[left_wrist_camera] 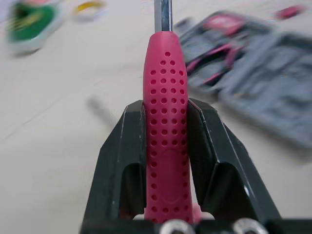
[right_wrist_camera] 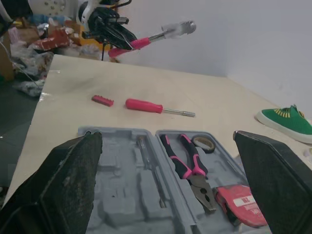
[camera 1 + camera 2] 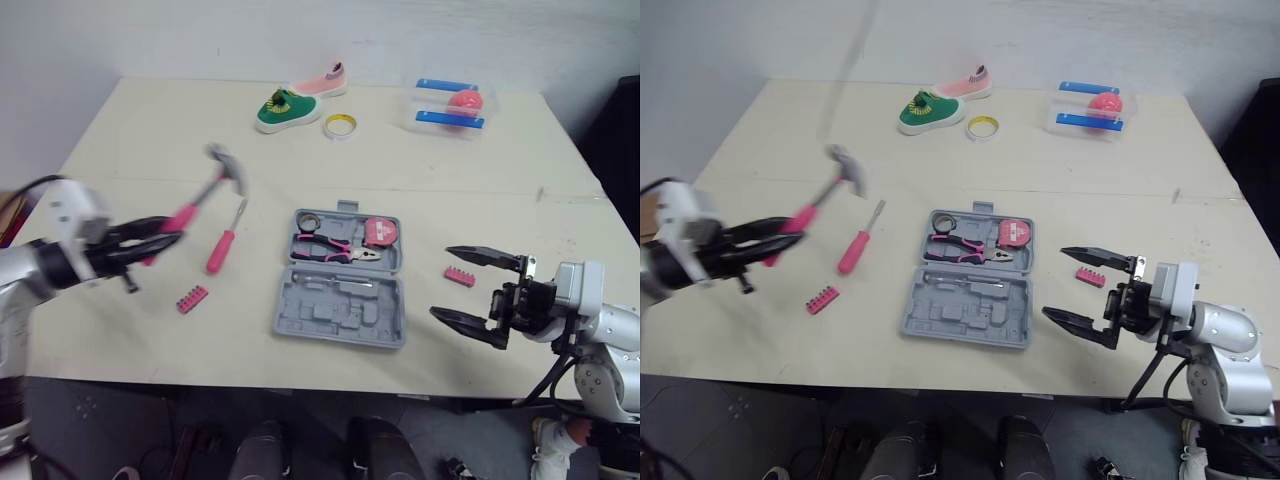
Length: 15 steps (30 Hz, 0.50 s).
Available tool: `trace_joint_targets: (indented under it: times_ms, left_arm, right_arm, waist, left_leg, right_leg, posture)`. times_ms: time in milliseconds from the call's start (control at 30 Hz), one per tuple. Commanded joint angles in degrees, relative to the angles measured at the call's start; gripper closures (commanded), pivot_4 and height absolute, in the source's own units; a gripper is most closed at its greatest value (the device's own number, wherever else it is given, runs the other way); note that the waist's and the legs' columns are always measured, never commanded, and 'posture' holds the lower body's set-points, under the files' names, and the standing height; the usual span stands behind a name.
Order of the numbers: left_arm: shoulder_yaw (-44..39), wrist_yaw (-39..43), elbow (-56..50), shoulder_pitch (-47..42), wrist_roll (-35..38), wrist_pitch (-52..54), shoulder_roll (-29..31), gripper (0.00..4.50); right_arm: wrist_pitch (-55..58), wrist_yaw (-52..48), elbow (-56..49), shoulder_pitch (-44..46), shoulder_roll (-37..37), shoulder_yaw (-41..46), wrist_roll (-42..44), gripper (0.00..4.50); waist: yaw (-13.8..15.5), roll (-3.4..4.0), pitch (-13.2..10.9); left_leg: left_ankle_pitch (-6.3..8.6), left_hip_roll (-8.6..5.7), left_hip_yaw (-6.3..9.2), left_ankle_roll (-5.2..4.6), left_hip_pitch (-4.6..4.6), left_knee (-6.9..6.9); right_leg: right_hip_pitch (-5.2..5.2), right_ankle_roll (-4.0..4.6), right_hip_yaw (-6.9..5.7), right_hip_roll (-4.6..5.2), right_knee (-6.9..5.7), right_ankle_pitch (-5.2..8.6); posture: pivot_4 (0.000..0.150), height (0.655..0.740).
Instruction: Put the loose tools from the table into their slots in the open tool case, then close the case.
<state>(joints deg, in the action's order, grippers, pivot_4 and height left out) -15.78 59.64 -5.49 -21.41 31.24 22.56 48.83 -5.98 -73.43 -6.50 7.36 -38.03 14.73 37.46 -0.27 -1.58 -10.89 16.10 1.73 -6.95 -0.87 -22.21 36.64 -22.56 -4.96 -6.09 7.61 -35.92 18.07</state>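
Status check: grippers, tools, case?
Left gripper shut on hammer, held above table. Right gripper open, right of case. Case open; screwdriver and two bit strips loose on table. No obstruction seen.

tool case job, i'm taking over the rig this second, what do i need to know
Left end effector: shut on the hammer by its pink handle, held off the table, left of the tool case.
Right end effector: open, empty, right of the case.
Done: pliers and tape measure sit in the open case.
Loose on the table: screwdriver and a pink bit strip left of the case, a second bit strip right of it, near the right end effector.
Left: seat the hammer, screwdriver and both strips, then close the case.
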Motion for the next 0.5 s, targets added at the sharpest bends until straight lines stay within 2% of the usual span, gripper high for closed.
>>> trace_joint_targets:
  times_ms: [33,200,267,367,500]
  left_arm:
    - [9.7,4.4,-3.5,-5.6,-3.6,-1.5,0.3,3.99]
    - [25.9,5.3,-5.7,-14.0,-11.3,1.6,-4.7,3.99]
    - [29.9,5.5,-6.7,-15.4,-13.5,3.1,-6.1,3.99]
    - [35.5,1.5,-6.8,-18.4,-17.7,7.7,-10.5,3.99]
    - [41.1,1.0,-5.1,-20.4,-23.7,9.0,-11.9,3.99]
  right_arm:
    - [-0.7,-1.4,1.4,0.7,-2.2,2.9,0.3,0.00]
    - [0.7,-4.7,1.6,-0.9,-5.0,3.3,0.9,0.00]
    - [1.5,-4.6,1.6,-1.5,-5.3,3.6,1.0,0.00]
    - [1.3,-3.9,1.1,-3.2,-4.9,4.8,1.0,0.00]
    - [1.4,-2.9,-0.9,-7.5,-4.6,6.2,0.7,0.00]
  waist:
    - [0.1,0.06,0.0]
    - [0.2,0.15,-0.1]
    - [0.1,0.15,-0.1]
    - [0.4,0.16,-0.1]
    - [0.9,0.16,-0.1]
  left_leg:
    - [0.02,0.05,0.00,0.03,-0.02,0.14]
    - [0.14,0.06,-0.20,-0.13,-0.03,0.43]
    - [0.16,0.02,-0.23,-0.20,-0.06,0.52]
    - [0.16,0.02,-0.30,-0.26,-0.06,0.59]
    - [0.16,-0.02,-0.20,-0.36,-0.12,0.71]
  right_leg:
    - [-0.01,0.00,0.00,-0.06,-0.05,0.00]
    - [0.01,-0.08,-0.10,-0.23,-0.11,-0.04]
    - [0.01,-0.15,-0.10,-0.30,-0.10,-0.08]
    - [0.01,-0.21,-0.08,-0.29,-0.08,-0.11]
    - [0.08,-0.27,-0.04,-0.28,-0.04,-0.14]
  posture:
    - [0.150,0.7400]
    - [0.150,0.7400]
    - [0.150,0.7400]
    - [0.150,0.7400]
    - [0.150,0.7400]
